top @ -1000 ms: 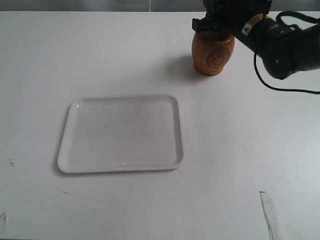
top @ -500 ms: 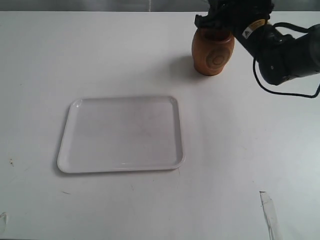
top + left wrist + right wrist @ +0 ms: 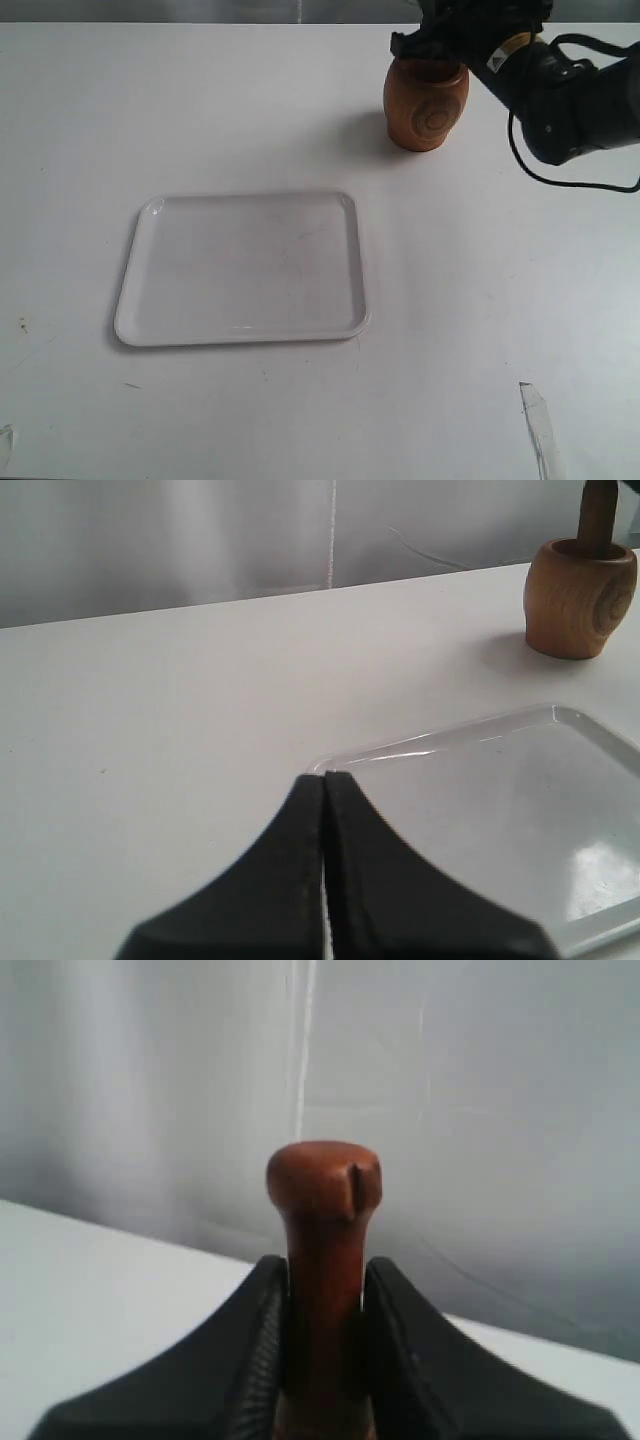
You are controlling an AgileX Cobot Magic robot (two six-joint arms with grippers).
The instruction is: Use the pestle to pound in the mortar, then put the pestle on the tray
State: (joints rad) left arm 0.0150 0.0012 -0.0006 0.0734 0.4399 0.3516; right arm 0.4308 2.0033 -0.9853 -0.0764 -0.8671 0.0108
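Note:
The light brown mortar (image 3: 425,106) stands at the far right of the table, its carved circle mark facing me; the left wrist view also shows the mortar (image 3: 580,598). The dark reddish pestle (image 3: 598,514) stands upright in it. My right gripper (image 3: 440,42) hangs over the mortar's mouth and hides the pestle in the exterior view. In the right wrist view the right gripper (image 3: 325,1265) is shut on the pestle's (image 3: 323,1188) narrow handle just under the knob. The white tray (image 3: 243,266) lies empty at centre left. My left gripper (image 3: 323,780) is shut on nothing, with the tray ahead of it and to the right.
The white table (image 3: 480,300) stretches wide around the tray. A strip of clear tape (image 3: 540,428) sticks near the front right edge. The right arm's black body and cable (image 3: 575,110) hang beside the mortar. A pale curtain backs the table.
The right gripper shifted slightly sideways but stayed over the mortar, no higher than before. Mortar and tray have not moved.

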